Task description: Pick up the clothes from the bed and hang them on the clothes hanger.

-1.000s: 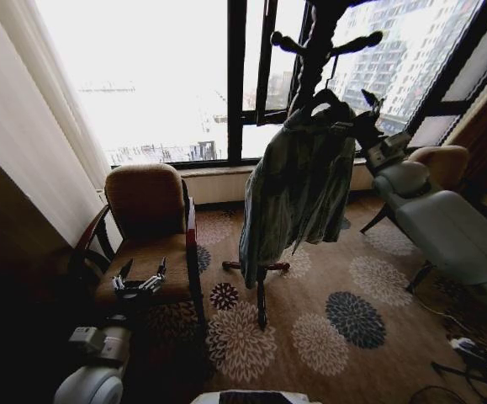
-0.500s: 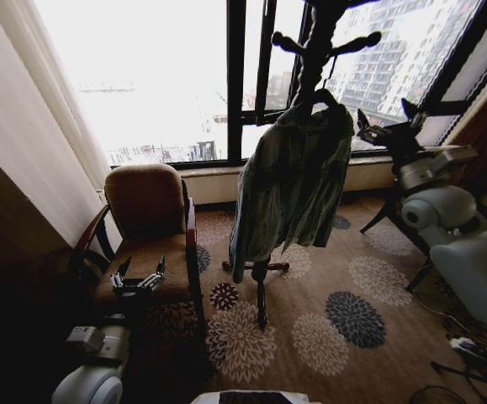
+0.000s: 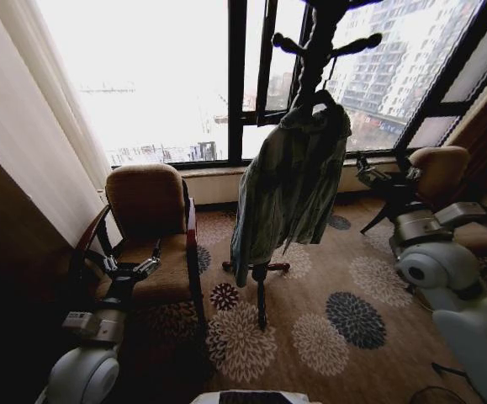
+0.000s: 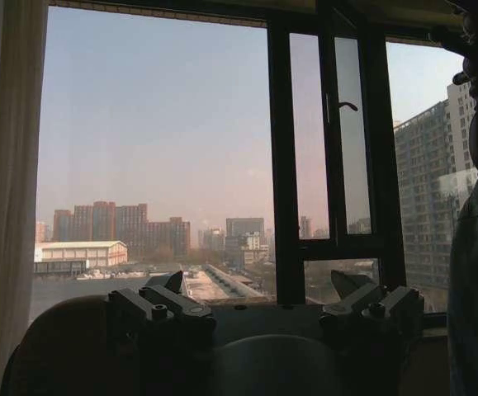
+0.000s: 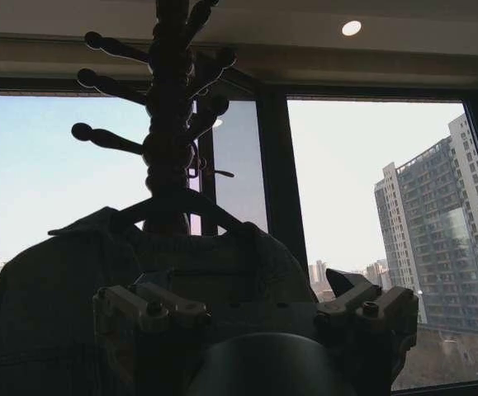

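The clothes, a light-blue denim jacket (image 3: 289, 181), hang on the black clothes hanger (image 3: 320, 98), which is hooked on a dark coat stand (image 3: 314, 50). My right gripper (image 3: 384, 172) is open and holds nothing, off to the right of the jacket and apart from it. In the right wrist view the jacket (image 5: 73, 297) and the clothes hanger (image 5: 181, 208) sit beyond the open right gripper (image 5: 251, 285). My left gripper (image 3: 129, 265) is open over the armchair seat. The left wrist view has the left gripper (image 4: 259, 289) facing the window, with the jacket's edge (image 4: 474, 289) at the side. The bed is out of view.
A brown armchair (image 3: 146, 202) stands left of the coat stand, whose feet (image 3: 258, 269) rest on the flowered carpet (image 3: 310, 337). A second chair (image 3: 441, 168) stands behind my right arm. Large windows (image 3: 167, 76) and a pale curtain (image 3: 24, 126) close off the far side.
My right gripper has let go near the jacket's collar and drawn back down and to the right. The jacket swung and now hangs free. My left gripper has risen slightly.
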### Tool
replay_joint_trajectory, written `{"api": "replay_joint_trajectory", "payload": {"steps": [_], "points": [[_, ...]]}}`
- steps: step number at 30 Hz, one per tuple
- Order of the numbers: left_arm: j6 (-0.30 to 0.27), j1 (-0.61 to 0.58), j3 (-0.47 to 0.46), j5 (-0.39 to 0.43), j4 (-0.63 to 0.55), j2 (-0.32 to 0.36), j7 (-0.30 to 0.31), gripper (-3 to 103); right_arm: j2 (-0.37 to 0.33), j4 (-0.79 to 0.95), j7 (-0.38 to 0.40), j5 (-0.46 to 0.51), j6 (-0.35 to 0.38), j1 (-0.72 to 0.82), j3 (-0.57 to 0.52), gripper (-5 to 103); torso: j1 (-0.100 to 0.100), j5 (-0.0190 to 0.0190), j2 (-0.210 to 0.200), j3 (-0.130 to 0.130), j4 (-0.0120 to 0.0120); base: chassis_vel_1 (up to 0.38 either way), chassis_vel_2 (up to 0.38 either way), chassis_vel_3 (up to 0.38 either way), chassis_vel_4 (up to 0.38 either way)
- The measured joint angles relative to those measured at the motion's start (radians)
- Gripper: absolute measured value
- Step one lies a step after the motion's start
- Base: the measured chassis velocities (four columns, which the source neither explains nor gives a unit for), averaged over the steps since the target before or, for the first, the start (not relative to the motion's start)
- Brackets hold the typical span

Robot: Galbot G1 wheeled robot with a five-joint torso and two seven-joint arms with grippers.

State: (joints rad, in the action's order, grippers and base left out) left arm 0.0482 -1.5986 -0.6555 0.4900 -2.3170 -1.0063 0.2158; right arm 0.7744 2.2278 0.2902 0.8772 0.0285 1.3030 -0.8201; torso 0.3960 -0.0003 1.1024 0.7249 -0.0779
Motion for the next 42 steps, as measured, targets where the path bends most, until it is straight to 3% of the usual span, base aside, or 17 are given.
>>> {"api": "replay_joint_trajectory", "payload": {"steps": [3,4,6,15,22,42], "points": [[0.0,0.024,0.004,0.013,0.016,0.024,0.003,100,0.023,0.014,0.0,-0.008,0.0,0.031,-0.013,100,0.0,0.0,0.0,0.0,0.0002,0.0,0.0,0.0,0.0],[-0.002,0.06,0.01,0.04,0.035,0.064,0.009,100,0.058,0.032,-0.002,-0.023,-0.001,0.076,-0.036,100,0.0,-0.0001,0.0,0.0,-0.0002,0.0,0.0,0.0,0.0],[-0.003,0.073,0.015,0.056,0.037,0.082,0.009,100,0.088,0.04,-0.011,-0.045,-0.008,0.116,-0.056,100,0.0,0.0001,0.0,0.0,-0.0001,0.0,0.0,0.0,0.0],[0.005,0.054,0.005,0.055,0.054,0.063,0.002,100,0.155,0.073,-0.058,-0.138,-0.049,0.22,-0.1,100,0.0,0.0001,0.0,0.0,0.0003,0.0,0.0,0.0,0.0],[0.015,0.052,-0.022,0.062,0.083,0.062,-0.007,100,0.17,0.086,-0.082,-0.193,-0.076,0.26,-0.114,100,0.0,0.0002,0.0,0.0,0.0,0.0,0.0,0.0,0.0],[0.015,0.049,-0.023,0.063,0.084,0.06,-0.008,100,0.168,0.086,-0.083,-0.192,-0.076,0.255,-0.112,100,0.0,0.0002,0.0,0.0,0.0001,0.0,0.0,0.0,0.0]]}}
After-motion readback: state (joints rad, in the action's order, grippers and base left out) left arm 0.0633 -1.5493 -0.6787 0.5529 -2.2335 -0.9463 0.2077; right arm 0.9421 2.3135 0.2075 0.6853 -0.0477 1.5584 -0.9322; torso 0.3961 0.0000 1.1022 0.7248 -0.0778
